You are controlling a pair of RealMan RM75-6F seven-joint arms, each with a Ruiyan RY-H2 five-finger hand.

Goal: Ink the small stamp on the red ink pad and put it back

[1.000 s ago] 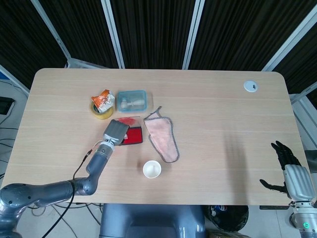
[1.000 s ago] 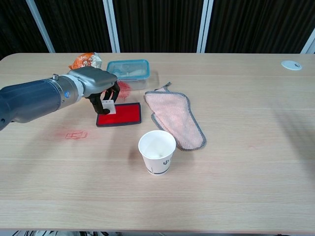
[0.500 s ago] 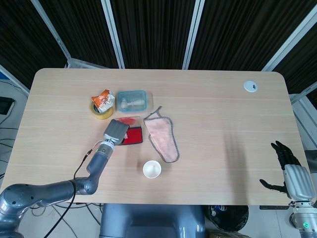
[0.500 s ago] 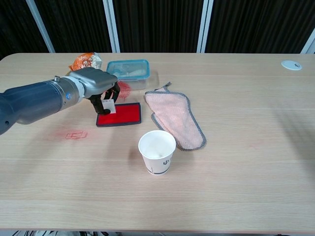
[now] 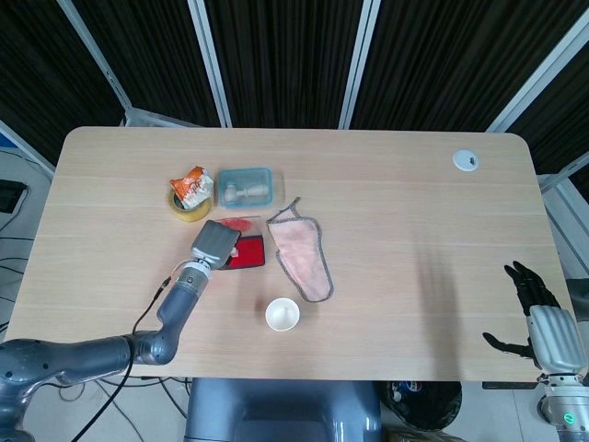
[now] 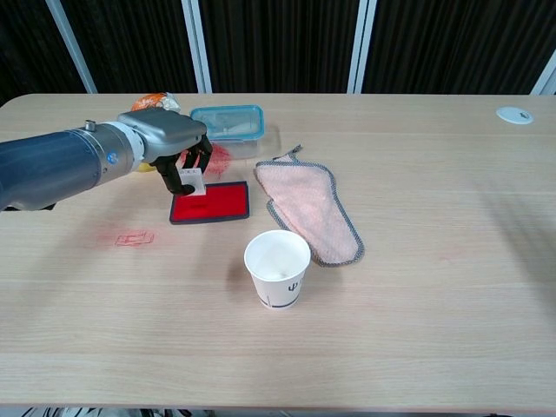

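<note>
My left hand grips the small white stamp just above the left end of the red ink pad. In the chest view the stamp's base hangs a little clear of the pad's red surface. From the head view the hand covers the stamp and the pad's left part. My right hand hangs off the table's right front corner, fingers spread, holding nothing.
A pink cloth lies right of the pad. A white paper cup stands in front. A clear lidded box, a snack packet on a tape roll and a red stamp mark are nearby.
My left hand has risen slightly with the stamp, lifting it off the pad's left end. The right hand has not moved.
</note>
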